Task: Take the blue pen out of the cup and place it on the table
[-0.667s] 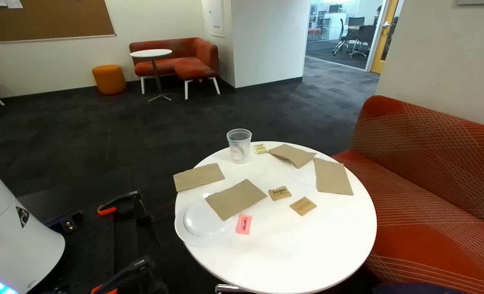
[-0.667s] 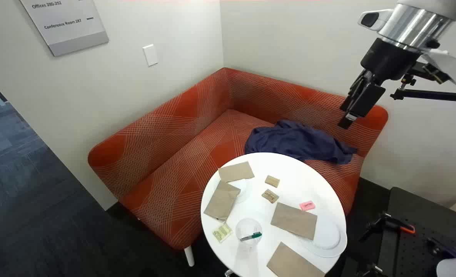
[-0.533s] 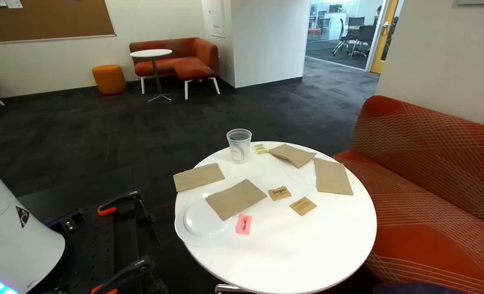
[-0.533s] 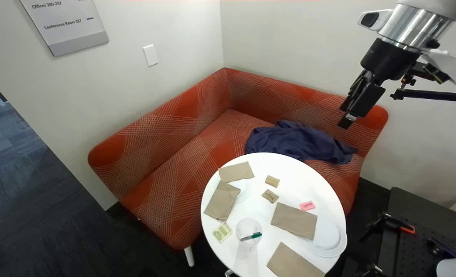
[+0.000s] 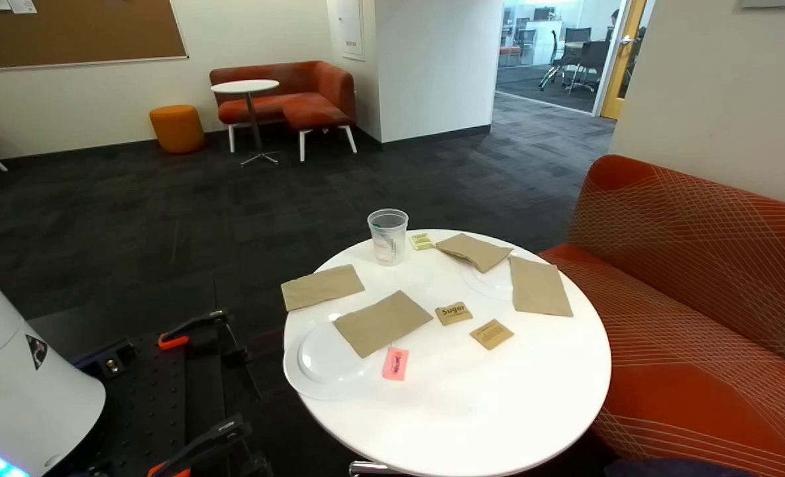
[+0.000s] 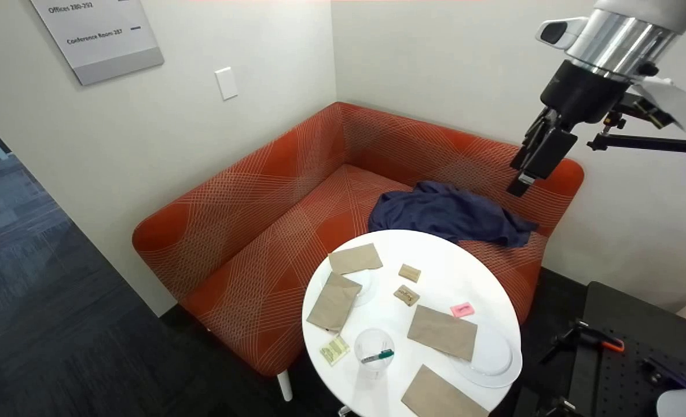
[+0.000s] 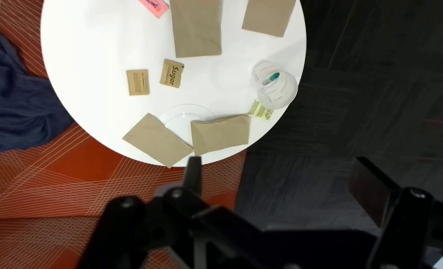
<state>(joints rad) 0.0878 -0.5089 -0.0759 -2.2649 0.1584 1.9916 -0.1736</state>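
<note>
The clear cup (image 5: 388, 245) stands upright near the edge of the round white table (image 5: 498, 404). It shows in the wrist view (image 7: 280, 93) and in an exterior view (image 6: 368, 341). The blue pen (image 6: 377, 356) leans inside the cup; its cap end looks teal-green and its body greyish. The pen also shows in the wrist view (image 7: 271, 78). My gripper (image 6: 517, 177) hangs high above and away from the table, pointing down at a slant. In the wrist view its fingers (image 7: 277, 164) are wide apart with nothing between them.
Brown cardboard pieces (image 6: 442, 332), sugar packets (image 5: 454, 313), a pink packet (image 5: 396, 364), a yellow-green packet (image 6: 334, 350) beside the cup and a clear plate (image 5: 319, 381) lie on the table. A red sofa (image 6: 261, 243) with a dark blue cloth (image 6: 447, 214) borders it.
My gripper and wrist have shifted very slightly left and down in an exterior view. The cup, the pen and the things on the table have not moved.
</note>
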